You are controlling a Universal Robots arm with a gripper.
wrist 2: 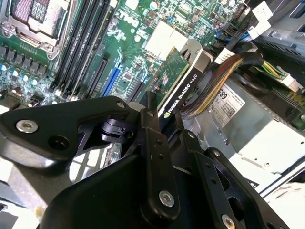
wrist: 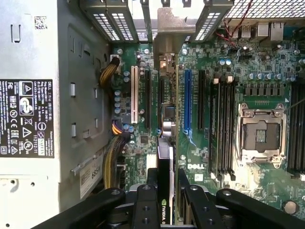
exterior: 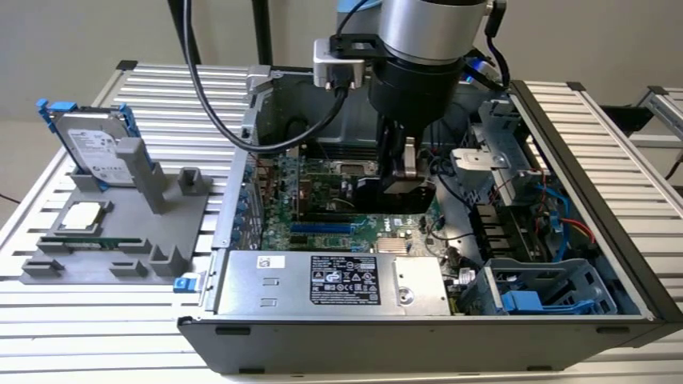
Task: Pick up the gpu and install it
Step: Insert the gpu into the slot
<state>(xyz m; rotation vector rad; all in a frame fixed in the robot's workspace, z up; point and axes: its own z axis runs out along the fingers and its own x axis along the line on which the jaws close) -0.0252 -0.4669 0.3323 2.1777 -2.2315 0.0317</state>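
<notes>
The gpu (wrist: 164, 157) is a green card with a black cooler, and in the first wrist view I see it edge-on. Its silver end bracket (wrist: 169, 28) reaches the case's rear slot openings. My gripper (wrist: 167, 188) is shut on the card's top edge, one black finger on each face. In the second wrist view the gpu (wrist 2: 178, 81) stands upright over the green motherboard (wrist 2: 138, 43) below my gripper (wrist 2: 167, 131). It lines up just beside the blue slot (wrist: 187, 100). Whether it is seated cannot be told. In the exterior view my gripper (exterior: 404, 172) reaches down into the open case.
The silver power supply (exterior: 320, 280) lies near the case's rear wall, with braided cables (wrist 2: 214, 81) beside the card. A CPU socket (wrist: 262, 133) lies beyond the memory slots. Outside the case, a hard drive with blue rails (exterior: 94, 148) stands on a grey fixture (exterior: 128, 232).
</notes>
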